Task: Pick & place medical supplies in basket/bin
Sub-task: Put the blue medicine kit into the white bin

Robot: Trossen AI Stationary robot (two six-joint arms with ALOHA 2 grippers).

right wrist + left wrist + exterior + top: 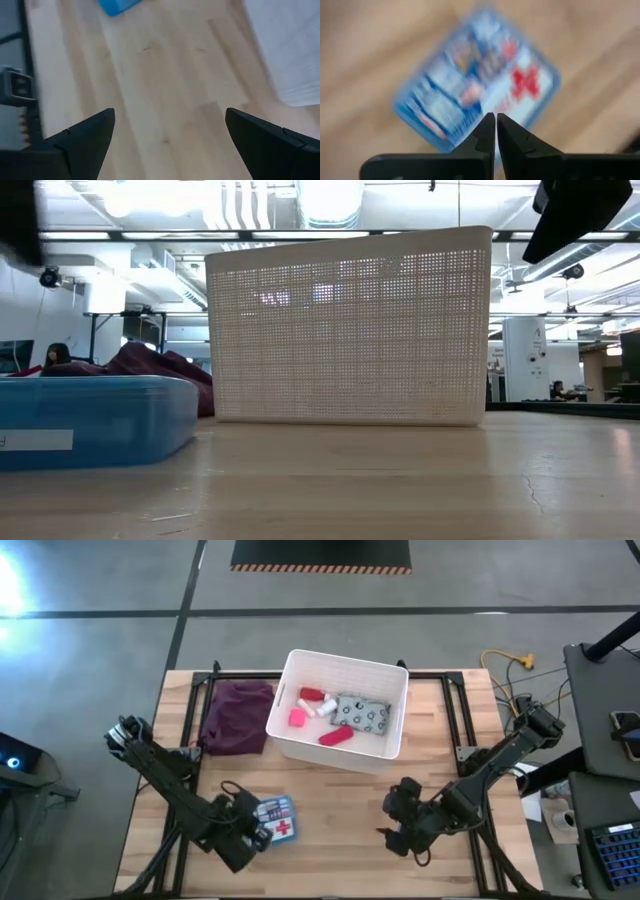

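Note:
The blue-white first-aid box [279, 817] with its red cross lies flat on the table near the near edge; it also shows in the low view [90, 418] and fills the left wrist view [475, 80]. My left gripper [252, 833] [495, 119] is shut and hovers over the box's near-left part. My right gripper [398, 817] [170, 135] is open over bare wood to the box's right. The white ribbed bin [388, 680] [350, 330] stands at the middle of the table's far edge and holds a red bottle [312, 695], pink cube [297, 718], white vials [324, 708], grey-green packet [362, 715] and red tube [336, 736].
A purple cloth [237, 715] [150, 365] lies bunched against the bin's left side. Black frame rails run along the table's left and right edges [465, 730]. Bare wood lies between the box and my right gripper [340, 820]. Cables hang off the far right corner [505, 665].

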